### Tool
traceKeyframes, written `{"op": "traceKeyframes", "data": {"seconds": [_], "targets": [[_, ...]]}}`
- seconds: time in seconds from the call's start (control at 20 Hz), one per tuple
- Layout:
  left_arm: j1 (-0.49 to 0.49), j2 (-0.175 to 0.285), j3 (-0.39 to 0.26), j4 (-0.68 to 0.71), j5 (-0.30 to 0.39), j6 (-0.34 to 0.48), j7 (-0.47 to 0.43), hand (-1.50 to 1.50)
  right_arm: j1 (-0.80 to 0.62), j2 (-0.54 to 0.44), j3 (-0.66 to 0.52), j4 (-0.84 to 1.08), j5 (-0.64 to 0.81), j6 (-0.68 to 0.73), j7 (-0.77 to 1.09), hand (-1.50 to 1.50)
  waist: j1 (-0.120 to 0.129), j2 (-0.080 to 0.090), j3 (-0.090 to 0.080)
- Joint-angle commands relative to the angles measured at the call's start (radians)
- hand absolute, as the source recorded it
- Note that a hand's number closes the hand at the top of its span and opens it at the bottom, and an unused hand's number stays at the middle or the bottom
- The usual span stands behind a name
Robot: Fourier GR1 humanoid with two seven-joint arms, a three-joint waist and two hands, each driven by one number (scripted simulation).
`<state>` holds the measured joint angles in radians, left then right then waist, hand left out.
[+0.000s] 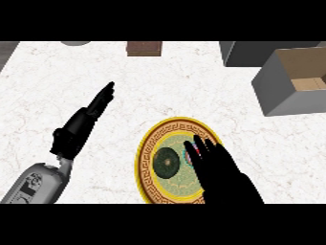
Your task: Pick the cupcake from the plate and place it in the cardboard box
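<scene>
— Well, can you see the cupcake (188, 156)?
— Barely. My right hand (220, 174) hides most of it; one coloured sliver shows on the plate (146, 158). The fingers lie straight; whether they touch it, I can't tell.
— And the cardboard box (292, 98)?
— Cut off at the right edge, showing its grey sides and brown inside. My left hand (81, 125) is flat, fingers straight, above the surface (45, 86).

The cupcake (188, 156) sits on the plate (143, 162), cardboard box (292, 103) behind to its right.
</scene>
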<state>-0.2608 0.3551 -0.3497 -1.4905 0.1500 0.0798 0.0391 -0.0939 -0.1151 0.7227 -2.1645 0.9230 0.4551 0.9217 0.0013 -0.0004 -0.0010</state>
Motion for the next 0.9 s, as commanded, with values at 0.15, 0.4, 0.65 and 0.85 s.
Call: {"op": "traceKeyframes", "data": {"seconds": [0.15, 0.4, 0.65, 0.85], "targets": [[-0.01, -0.032, 0.054, -0.002, -0.017, -0.059, 0.038, 0.0, -0.069, 0.077, -0.08, 0.141, 0.01, 0.059, 0.007, -1.5, 0.0, 0.001, 0.001], [0.046, -0.045, 0.069, 0.0, -0.054, -0.054, -0.016, 0.0, 0.005, 0.04, -0.051, 0.314, 0.082, -0.089, -0.097, -1.5, -0.001, 0.001, 0.001], [0.072, -0.109, 0.056, -0.083, -0.134, -0.047, 0.051, 0.0, -0.031, 0.098, -0.102, 0.325, 0.095, -0.082, -0.107, -1.5, 0.0, 0.0, 0.001], [0.063, -0.091, 0.128, -0.03, -0.116, -0.116, 0.02, 0.0, -0.026, 0.07, -0.1, 0.404, 0.132, -0.164, -0.213, -1.5, 0.0, 0.0, 0.001]]}}
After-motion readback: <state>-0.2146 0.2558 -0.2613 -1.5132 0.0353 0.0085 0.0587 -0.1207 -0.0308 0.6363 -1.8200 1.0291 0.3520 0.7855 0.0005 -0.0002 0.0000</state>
